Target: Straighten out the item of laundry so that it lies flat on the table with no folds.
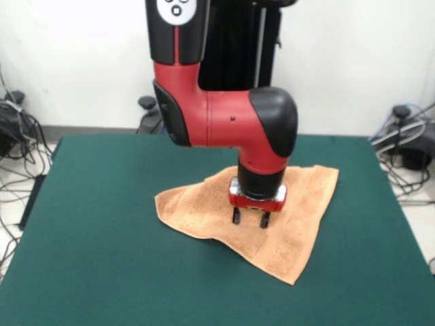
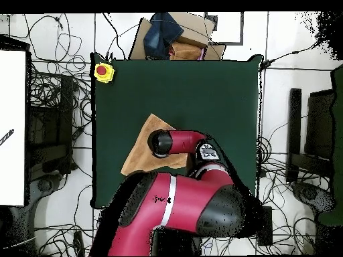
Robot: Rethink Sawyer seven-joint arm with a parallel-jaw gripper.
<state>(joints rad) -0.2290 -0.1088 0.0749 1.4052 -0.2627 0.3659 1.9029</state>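
Observation:
The peach-orange towel lies near the middle of the dark green table, with a fold along its left part, where one layer lies over another. In the overhead view the towel is partly hidden under the arm. My gripper points straight down over the towel's middle, its two black fingers apart and empty, tips at or just above the cloth. The white tag does not show.
A yellow box with a red button sits at one table corner in the overhead view. Cardboard and dark cloth lie beyond the table's far edge. Cables lie on the floor around the table.

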